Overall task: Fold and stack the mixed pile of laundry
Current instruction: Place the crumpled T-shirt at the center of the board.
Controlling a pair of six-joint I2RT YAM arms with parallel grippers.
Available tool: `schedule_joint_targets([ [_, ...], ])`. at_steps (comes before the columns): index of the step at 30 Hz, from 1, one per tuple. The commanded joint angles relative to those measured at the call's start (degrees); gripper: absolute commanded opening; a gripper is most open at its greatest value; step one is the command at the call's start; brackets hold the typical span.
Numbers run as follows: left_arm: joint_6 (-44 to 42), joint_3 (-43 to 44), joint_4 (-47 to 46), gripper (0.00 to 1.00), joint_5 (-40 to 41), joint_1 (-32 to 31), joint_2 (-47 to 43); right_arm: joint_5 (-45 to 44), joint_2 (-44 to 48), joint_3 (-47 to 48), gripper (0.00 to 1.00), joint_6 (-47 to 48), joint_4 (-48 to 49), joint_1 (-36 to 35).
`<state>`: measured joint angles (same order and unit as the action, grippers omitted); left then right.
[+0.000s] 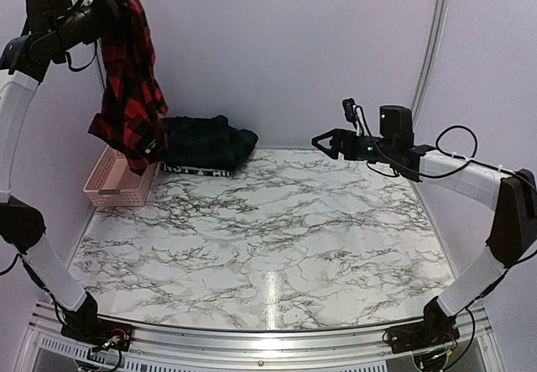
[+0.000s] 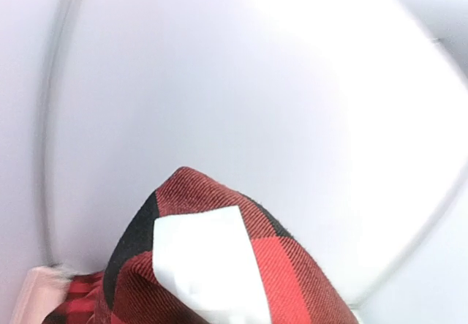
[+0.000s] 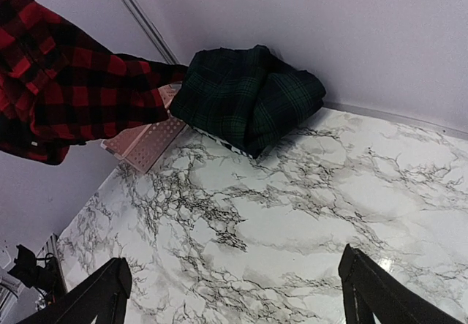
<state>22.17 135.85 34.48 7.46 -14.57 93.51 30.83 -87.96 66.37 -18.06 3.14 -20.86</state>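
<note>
My left gripper (image 1: pixel 107 7) is raised high at the back left, shut on the red-and-black checked shirt (image 1: pixel 127 86), which hangs down over the pink basket. The left wrist view shows only a fold of that shirt (image 2: pixel 292 273) with a white label (image 2: pixel 201 262); the fingers are hidden. A folded dark green plaid piece (image 1: pixel 205 141) lies at the back of the table on a navy piece with a white lettered band (image 1: pixel 195 170). It also shows in the right wrist view (image 3: pixel 248 93). My right gripper (image 1: pixel 323 143) is open and empty, held in the air above the back right of the table.
A pink perforated plastic basket (image 1: pixel 117 183) stands at the back left corner, also in the right wrist view (image 3: pixel 142 145). The marble-patterned table (image 1: pixel 277 238) stretches to the near metal rail. Pale walls close in at the back and sides.
</note>
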Motion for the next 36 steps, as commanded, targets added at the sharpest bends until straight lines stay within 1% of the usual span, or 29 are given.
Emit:
schedule_joint_targets([
  [1,7.7,3.1,-9.1,0.00,-9.7,-5.9,0.2,0.7,1.7,0.6,0.95,-0.4,1.9,0.2],
  [7,16.0,2.7,-17.8,0.00,-16.2,-14.0,0.6,-0.1,3.0,0.2,0.95,0.4,1.0,0.2],
  [11,20.2,0.0,-20.2,0.00,-22.4,-15.7,0.7,-0.8,3.8,0.0,0.95,1.2,-0.1,0.4],
  [13,19.7,-5.7,-20.2,0.00,-22.0,-15.6,-1.5,-0.1,4.5,-0.4,0.95,1.6,-0.4,0.7],
  [15,19.6,-14.1,-20.2,0.00,-20.6,-14.6,-4.8,0.5,5.1,-1.2,0.95,1.8,-0.5,1.1],
  [19,19.1,-30.6,-18.8,0.00,-21.0,-14.1,-8.8,0.1,6.2,-2.9,0.95,2.7,-1.2,1.4],
  [20,18.6,-34.7,-18.8,0.00,-22.0,-15.1,-8.8,-0.1,6.4,-3.4,0.95,2.8,-1.5,1.4],
  [22,15.0,-36.4,-18.4,0.00,-21.6,-20.0,-8.0,-0.3,7.0,-4.6,0.95,3.1,-1.6,1.4],
  [24,10.6,-33.0,-18.7,0.00,-21.0,-26.8,-5.4,-0.5,7.5,-5.7,0.96,3.2,-1.6,1.4],
  [27,3.9,-21.6,-17.5,0.00,-20.7,-36.1,2.3,-0.2,7.8,-6.8,0.95,2.7,-1.5,2.1],
  [31,-1.6,-1.3,-13.9,0.00,-22.9,-44.6,15.1,1.4,8.9,-8.4,0.96,0.4,-0.1,5.1],
  [33,-3.7,6.4,-13.8,0.00,-22.7,-48.0,20.2,2.1,9.8,-9.4,0.95,-0.5,0.5,6.9],
  [35,-6.3,11.2,-14.3,0.00,-21.3,-50.9,23.3,2.6,10.4,-9.9,0.95,-0.5,0.2,8.2],
  [36,-7.5,11.4,-15.1,0.00,-20.3,-52.0,23.6,2.7,10.7,-10.0,0.95,-0.3,-0.2,8.6],
])
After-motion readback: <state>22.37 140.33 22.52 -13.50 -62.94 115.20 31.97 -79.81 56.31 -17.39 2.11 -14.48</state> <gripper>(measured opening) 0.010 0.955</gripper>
